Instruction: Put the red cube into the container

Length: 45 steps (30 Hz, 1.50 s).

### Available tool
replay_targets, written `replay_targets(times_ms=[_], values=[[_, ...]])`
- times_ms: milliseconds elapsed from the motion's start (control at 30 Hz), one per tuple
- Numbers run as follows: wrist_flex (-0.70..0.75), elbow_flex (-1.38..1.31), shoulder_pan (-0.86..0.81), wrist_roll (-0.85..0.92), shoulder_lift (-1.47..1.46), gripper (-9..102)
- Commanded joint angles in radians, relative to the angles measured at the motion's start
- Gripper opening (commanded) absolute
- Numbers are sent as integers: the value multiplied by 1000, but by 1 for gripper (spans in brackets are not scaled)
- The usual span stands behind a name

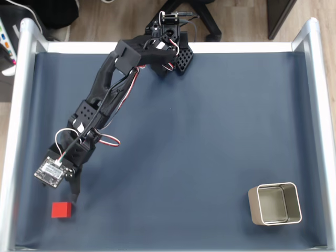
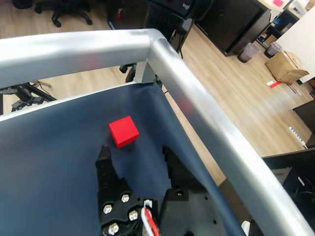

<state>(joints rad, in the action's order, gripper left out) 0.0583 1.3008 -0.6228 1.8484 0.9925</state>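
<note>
Reaching from its base at the far edge of the table toward the near left corner in the fixed view, the black five-joint arm (image 1: pixel 105 94) stretched diagonally across the dark blue mat (image 1: pixel 199 131). Its two-finger gripper (image 1: pixel 73 195) hung just short of the small, matte, bright red cube (image 1: pixel 62 209), which sat on the mat near the near left corner, close to the silver metal rail (image 1: pixel 11 157) that frames the table. A small circuit board (image 1: pixel 50 172) with a camera rode on the wrist, with red and white wires looping beside it.

In the wrist view the gripper (image 2: pixel 135 147) stood open with a wide gap between its black fingers (image 2: pixel 104 155), and it held nothing. The red cube (image 2: pixel 123 131) lay on the mat just beyond the fingertips, apart from them and roughly in line with the gap. Behind the cube the rounded rail (image 2: pixel 162 54) turned its corner.

The silvery-beige square metal tin with rounded corners (image 1: pixel 275 203) stood upright at the near right of the mat in the fixed view, well apart from both cube and gripper, its dull grey inside holding nothing.
</note>
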Motion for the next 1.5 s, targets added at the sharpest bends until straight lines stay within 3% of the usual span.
replay_targets(times_ms=[0,1067,1467], values=[[-72,-77,6,-26,-14,37],[-167,-336,66,-69,-304,37],[-187,-348,66,-63,-324,25]])
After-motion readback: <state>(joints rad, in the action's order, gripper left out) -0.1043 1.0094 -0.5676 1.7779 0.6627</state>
